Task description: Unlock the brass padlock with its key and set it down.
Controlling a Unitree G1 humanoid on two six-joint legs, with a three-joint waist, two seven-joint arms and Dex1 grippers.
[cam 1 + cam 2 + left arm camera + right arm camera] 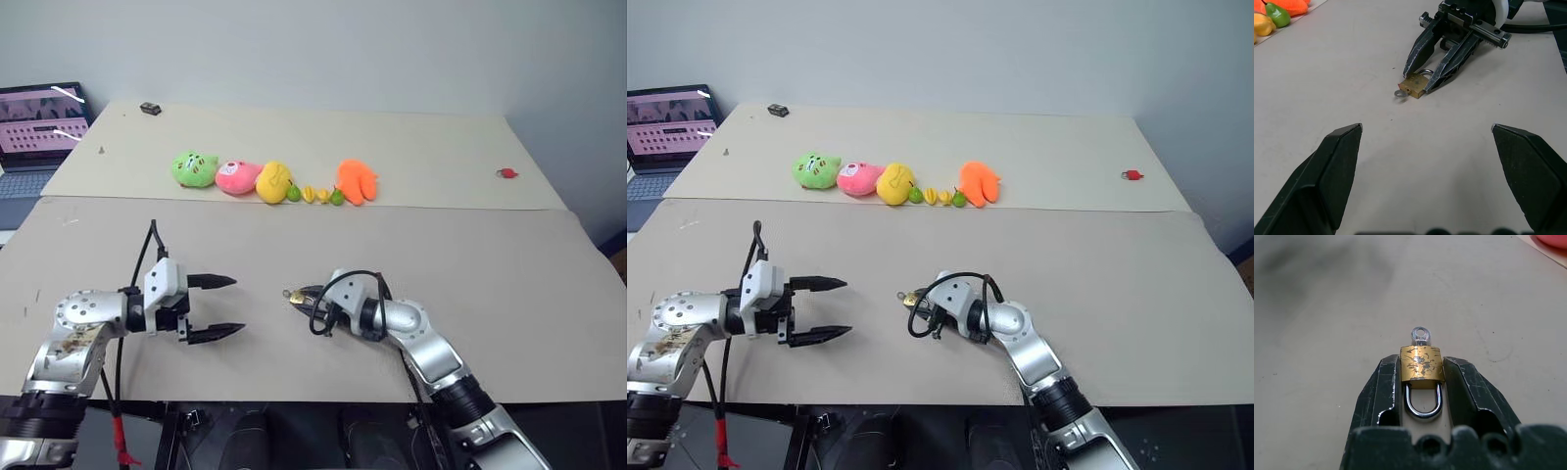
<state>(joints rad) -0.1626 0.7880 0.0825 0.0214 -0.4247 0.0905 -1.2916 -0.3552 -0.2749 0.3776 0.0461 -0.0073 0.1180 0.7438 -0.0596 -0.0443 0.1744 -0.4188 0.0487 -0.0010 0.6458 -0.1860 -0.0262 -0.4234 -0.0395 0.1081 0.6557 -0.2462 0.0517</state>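
Padlock-wise, my left gripper (227, 305) stood spread wide at lower left; plush toys (269, 180) lined the upper middle. The scratched brass padlock (1421, 364), key (1420, 335) inserted, sat clamped in my right gripper (1421, 382) at centre.

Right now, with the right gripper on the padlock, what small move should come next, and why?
Probably bring the open left gripper across to the key. The right gripper is clamped on the brass padlock, and the key's head sticks out of its body, free to pinch and turn.

Two beige tables (411, 127) against a pale wall (323, 49).
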